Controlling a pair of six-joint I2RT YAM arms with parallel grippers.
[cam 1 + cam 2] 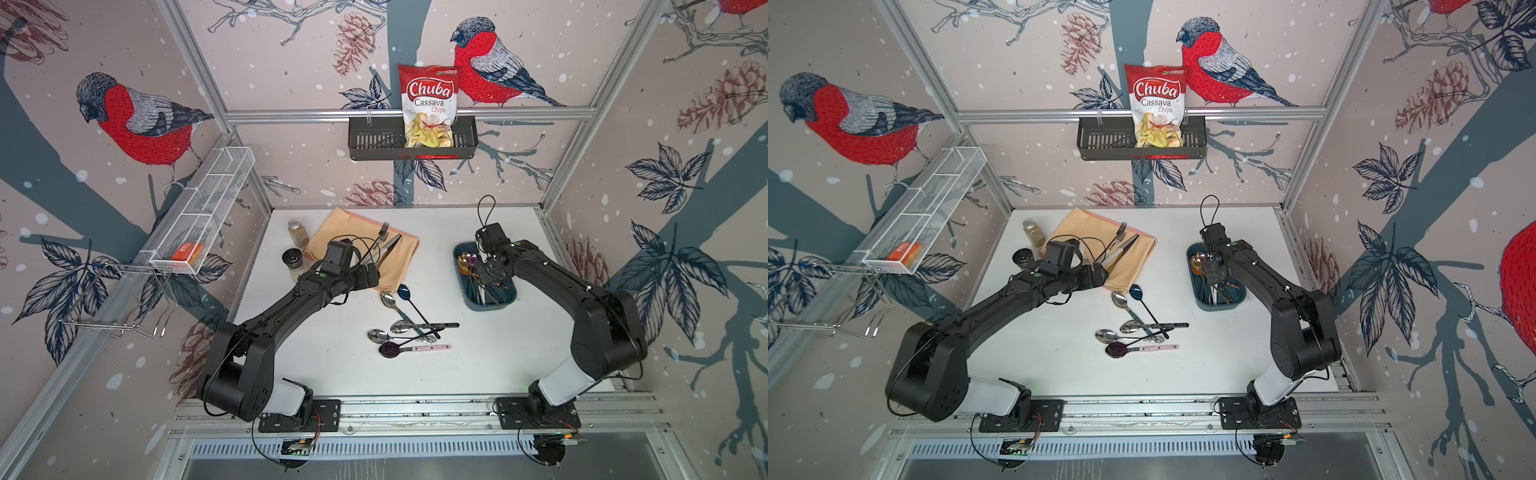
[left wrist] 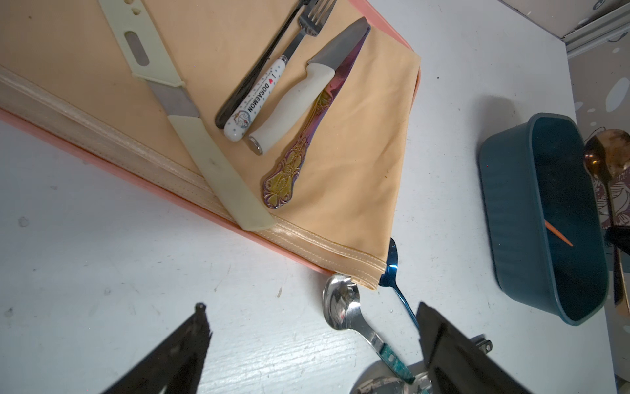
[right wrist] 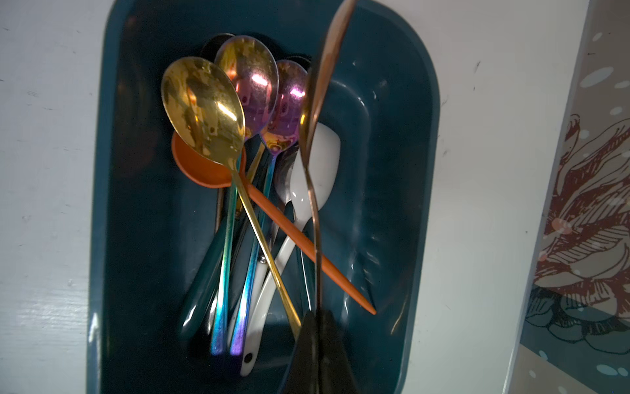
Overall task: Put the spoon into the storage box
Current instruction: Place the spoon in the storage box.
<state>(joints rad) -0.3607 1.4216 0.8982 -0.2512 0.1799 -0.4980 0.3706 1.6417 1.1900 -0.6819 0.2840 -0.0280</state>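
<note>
The storage box (image 3: 402,204) is a dark teal bin on the right of the table, seen in both top views (image 1: 496,305) (image 1: 1221,305). Several spoons lie inside it: gold, iridescent, orange and white. My right gripper (image 3: 318,317) hangs over the box, shut on the handle of a copper spoon (image 3: 315,112), which is held edge-on above the pile. My left gripper (image 2: 311,310) is open and empty, well above the table beside a silver spoon (image 2: 341,303) and a blue spoon (image 2: 392,269). More loose spoons (image 1: 401,328) lie mid-table.
A peach cloth (image 1: 353,232) at the back left carries a fork and knives. Two jars (image 1: 297,232) (image 1: 293,259) stand beside it. A black wall basket (image 1: 374,141) holds a chips bag. A white mesh tray (image 1: 203,212) hangs on the left wall.
</note>
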